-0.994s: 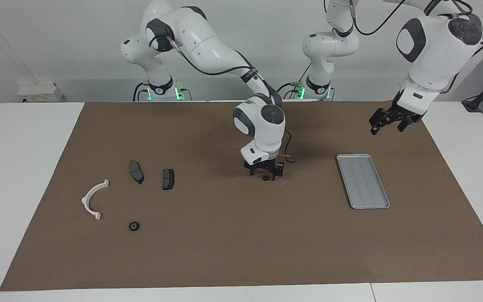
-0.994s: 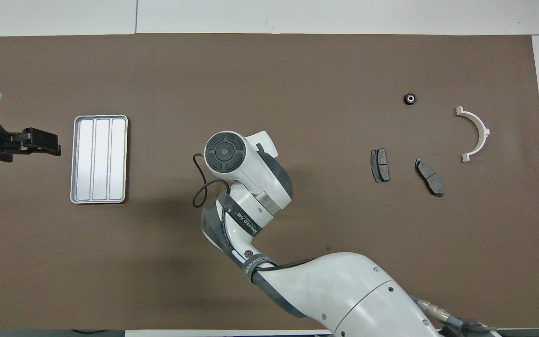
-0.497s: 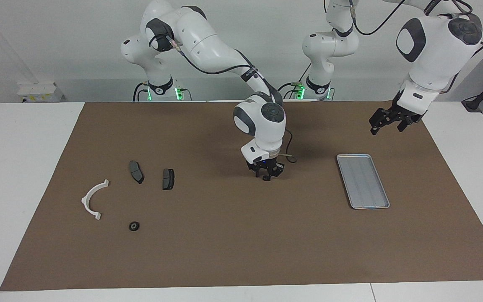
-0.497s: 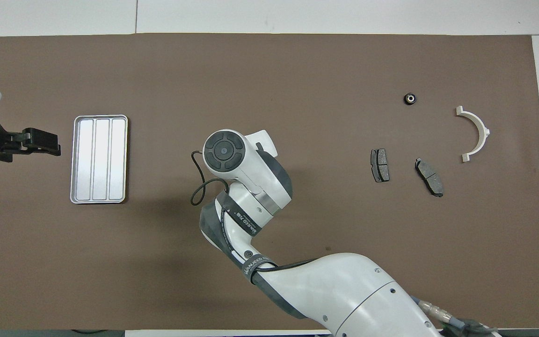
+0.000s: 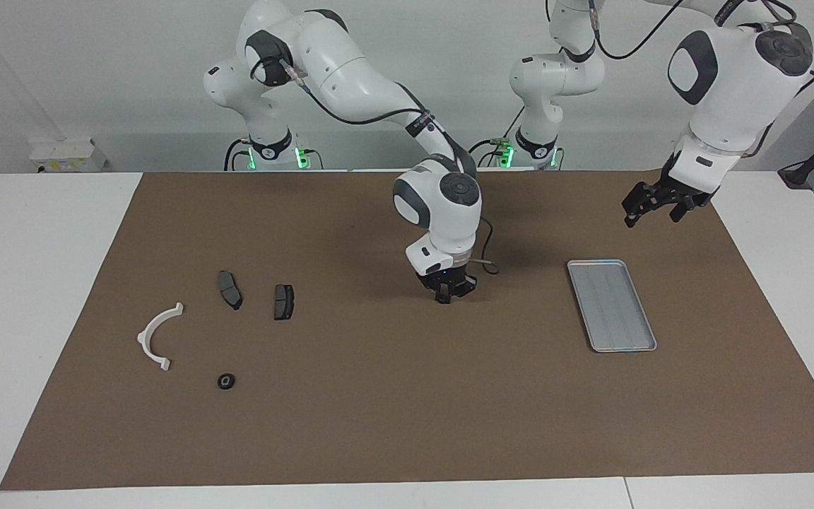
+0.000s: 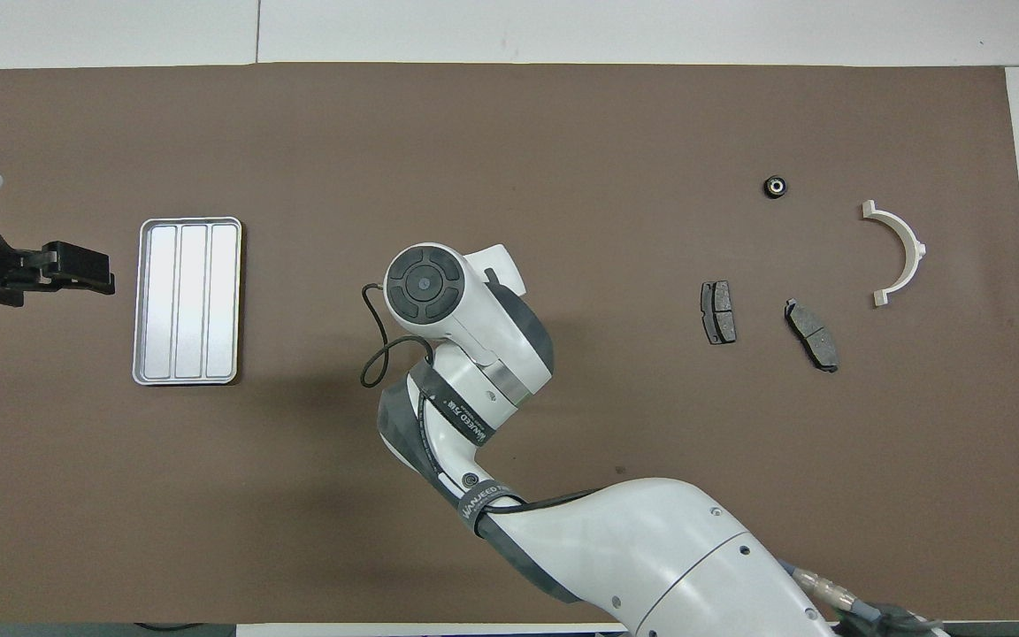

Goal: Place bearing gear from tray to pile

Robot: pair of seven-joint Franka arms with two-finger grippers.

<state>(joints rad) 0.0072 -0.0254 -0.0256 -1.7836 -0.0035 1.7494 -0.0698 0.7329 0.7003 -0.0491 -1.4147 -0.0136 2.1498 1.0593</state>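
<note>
Right end effector (image 5: 444, 297): pinched shut, low at mid-mat (image 5: 379, 424), grip contents hidden.
Left end effector (image 5: 651, 206): spread open, waited near tray (image 5: 612, 305).
Pile (image 5: 223, 311): toward right arm's end.

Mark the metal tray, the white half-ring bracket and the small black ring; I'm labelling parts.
Silvery-grey ribbed metal tray (image 6: 143, 301), overhead view: raised rim.
White plastic half-ring bracket (image 6: 907, 243), overhead view: arc's middle.
Small black ring-shaped part (image 5: 226, 381), facing view: its top face.

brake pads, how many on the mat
2, side by side toward the right arm's end: one brake pad nearer the middle, the other brake pad beside the white bracket. None seem hidden.
</note>
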